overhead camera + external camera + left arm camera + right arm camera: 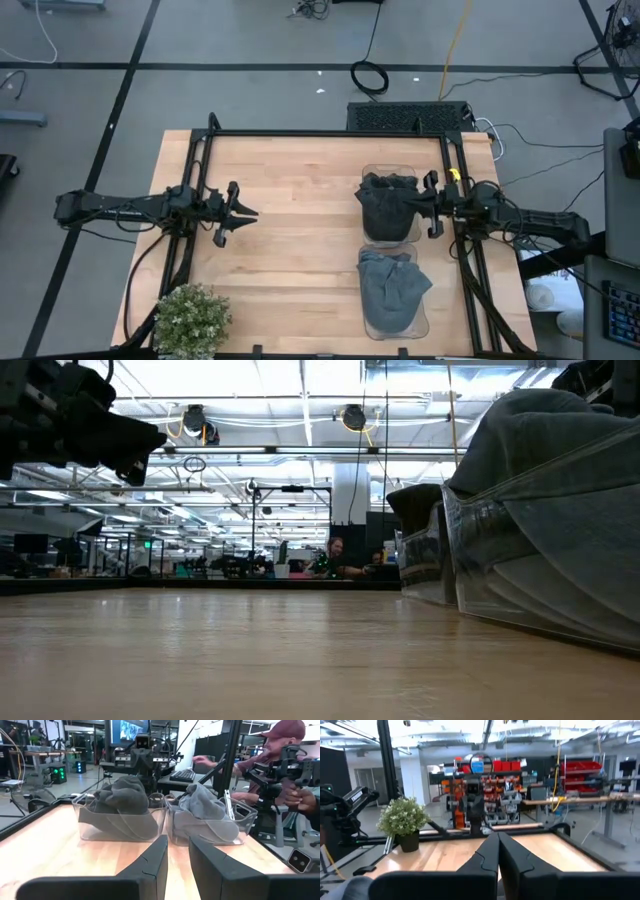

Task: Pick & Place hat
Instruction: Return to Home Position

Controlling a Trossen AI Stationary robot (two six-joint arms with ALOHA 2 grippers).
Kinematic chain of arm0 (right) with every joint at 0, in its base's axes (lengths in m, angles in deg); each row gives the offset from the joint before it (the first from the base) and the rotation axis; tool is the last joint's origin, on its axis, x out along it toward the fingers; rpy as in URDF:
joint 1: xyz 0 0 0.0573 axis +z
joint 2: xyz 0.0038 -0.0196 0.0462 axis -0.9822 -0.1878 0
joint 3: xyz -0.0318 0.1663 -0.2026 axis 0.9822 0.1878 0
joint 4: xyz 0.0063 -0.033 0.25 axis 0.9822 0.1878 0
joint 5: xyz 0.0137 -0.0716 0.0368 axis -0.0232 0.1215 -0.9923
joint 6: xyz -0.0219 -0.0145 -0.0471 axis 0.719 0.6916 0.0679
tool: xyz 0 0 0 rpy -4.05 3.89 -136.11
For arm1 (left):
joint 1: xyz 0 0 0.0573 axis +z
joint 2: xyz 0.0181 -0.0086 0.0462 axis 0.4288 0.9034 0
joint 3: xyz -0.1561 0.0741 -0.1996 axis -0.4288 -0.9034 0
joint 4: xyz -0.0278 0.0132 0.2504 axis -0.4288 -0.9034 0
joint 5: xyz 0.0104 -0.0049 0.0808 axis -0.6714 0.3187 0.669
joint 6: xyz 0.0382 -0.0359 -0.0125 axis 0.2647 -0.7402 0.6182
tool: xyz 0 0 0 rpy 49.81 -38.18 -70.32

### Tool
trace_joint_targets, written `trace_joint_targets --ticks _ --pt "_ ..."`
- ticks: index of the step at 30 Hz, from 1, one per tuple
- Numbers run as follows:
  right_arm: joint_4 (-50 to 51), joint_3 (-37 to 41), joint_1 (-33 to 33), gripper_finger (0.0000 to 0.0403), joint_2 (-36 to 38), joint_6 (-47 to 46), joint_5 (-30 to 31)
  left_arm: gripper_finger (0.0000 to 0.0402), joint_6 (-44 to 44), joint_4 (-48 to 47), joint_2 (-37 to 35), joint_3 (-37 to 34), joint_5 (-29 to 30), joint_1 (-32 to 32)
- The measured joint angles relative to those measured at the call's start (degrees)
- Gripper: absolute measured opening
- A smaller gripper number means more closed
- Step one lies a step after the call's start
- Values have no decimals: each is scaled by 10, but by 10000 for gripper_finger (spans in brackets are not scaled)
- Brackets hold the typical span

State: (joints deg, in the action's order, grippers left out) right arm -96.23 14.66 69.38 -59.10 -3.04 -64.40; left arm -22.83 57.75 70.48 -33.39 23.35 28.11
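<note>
Task status: the blue caps (392, 285) lie heaped in the bottom bin (397, 329), piled above its rim and slumped toward the right wall. The top bin (390, 171) touches it end to end and holds a heap of dark caps (388, 205). No cap shows on the table (300, 260), so placing is judged complete and only arm retraction is left. End effectors: the left gripper (245, 212) hangs over the left half of the table, well apart from both bins, its fingers parted by a narrow gap with nothing between them. The right gripper (498, 837) hangs at the right edge of the top bin, its fingers pressed together and empty. Handling: the caps are judged light and soft. The crowns collapse and fold over one another, so a heap gives no fixed shape to aim at. Take hold on a raised fold of crown fabric, or on the brim where one shows, as the brim is likely the only stiff part. The fabric should not slip between the fingers. The bins look thin-walled and light, so a grasp that drags a cap may shift them. A plant (190, 320) stands at the near-left corner, clear of both arms.
</note>
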Motion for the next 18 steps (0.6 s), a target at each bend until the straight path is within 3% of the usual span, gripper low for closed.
trace_joint_targets --ticks 7,14,18 --pt "67 2 0 0 89 15 17 86 8 -20 -1 -1 6 4" --pt "141 3 0 0 88 7 57 86 17 -14 -8 -1 17 24" --pt "128 3 0 0 89 11 61 86 26 -16 -15 -1 14 44"
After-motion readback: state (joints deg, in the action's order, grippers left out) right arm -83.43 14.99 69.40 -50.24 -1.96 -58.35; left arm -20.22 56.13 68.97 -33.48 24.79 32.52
